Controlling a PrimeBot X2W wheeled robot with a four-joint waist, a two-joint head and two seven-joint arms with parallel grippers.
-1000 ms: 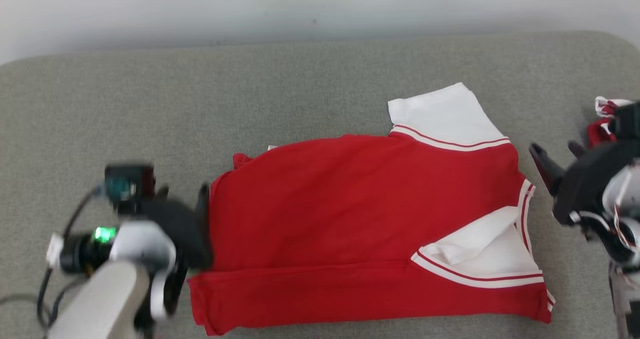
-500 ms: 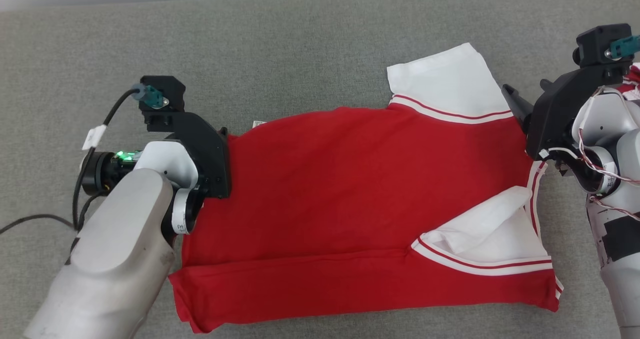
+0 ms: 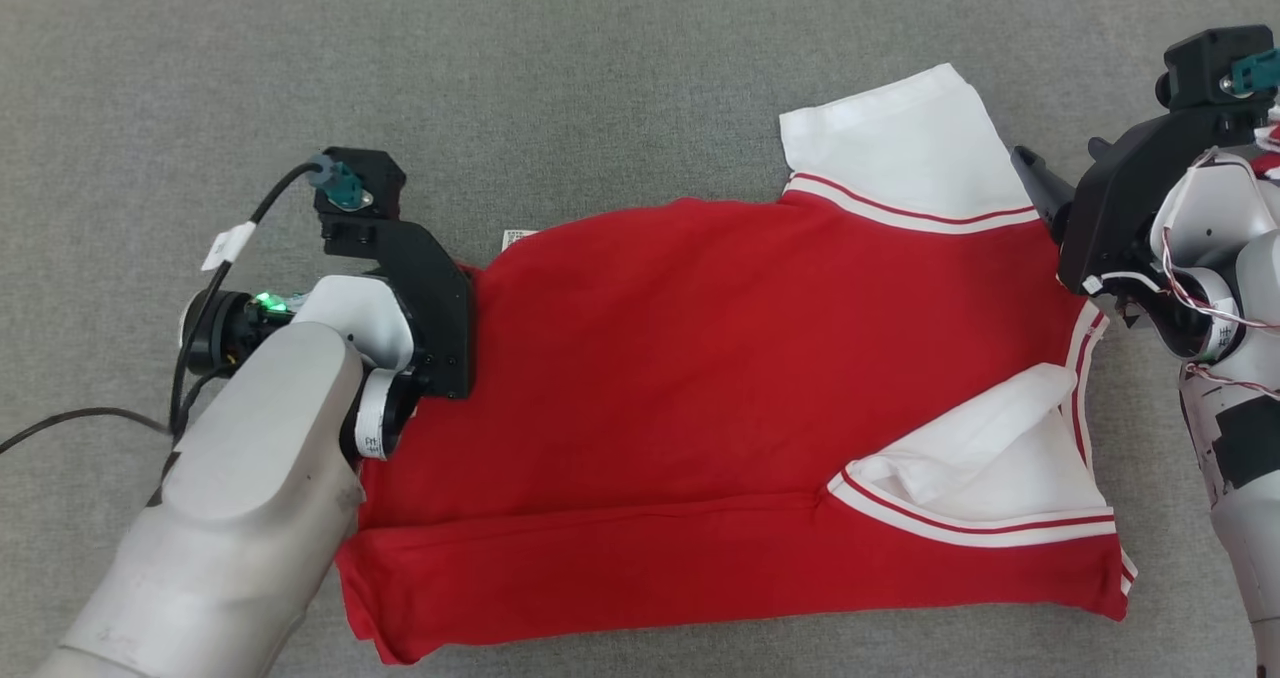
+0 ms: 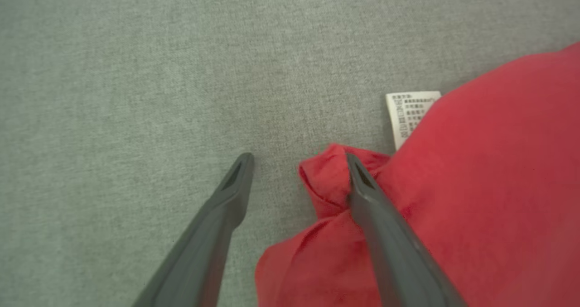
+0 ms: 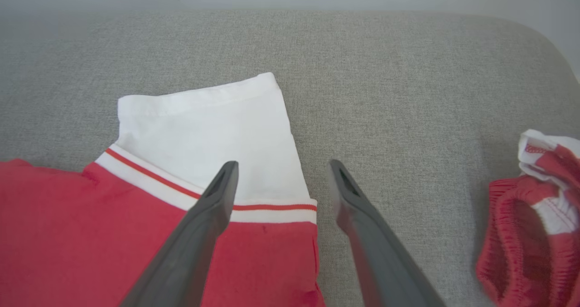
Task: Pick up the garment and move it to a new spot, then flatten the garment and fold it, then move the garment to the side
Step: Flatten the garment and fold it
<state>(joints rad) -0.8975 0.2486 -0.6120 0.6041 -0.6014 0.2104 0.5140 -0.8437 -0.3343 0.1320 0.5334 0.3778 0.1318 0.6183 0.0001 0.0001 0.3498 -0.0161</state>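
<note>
Both sets of fingers spread wide, garment lying between the arms.
I see the garment (image 3: 700,408) spread mid-tabletop (image 3: 620,88). My left gripper (image 4: 297,162) is at its 9 o'clock edge, one finger over a bunched red corner. My right gripper (image 5: 281,166) straddles the white panel's edge at 2 o'clock, gripping nothing.

right fingers (image 5: 195,234): spread | over: garment (image 5: 68,234) white corner | right: red-white bundle (image 5: 521,252)

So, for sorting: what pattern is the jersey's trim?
White with a thin red stripe; the trim shows best in the right wrist view.
</note>
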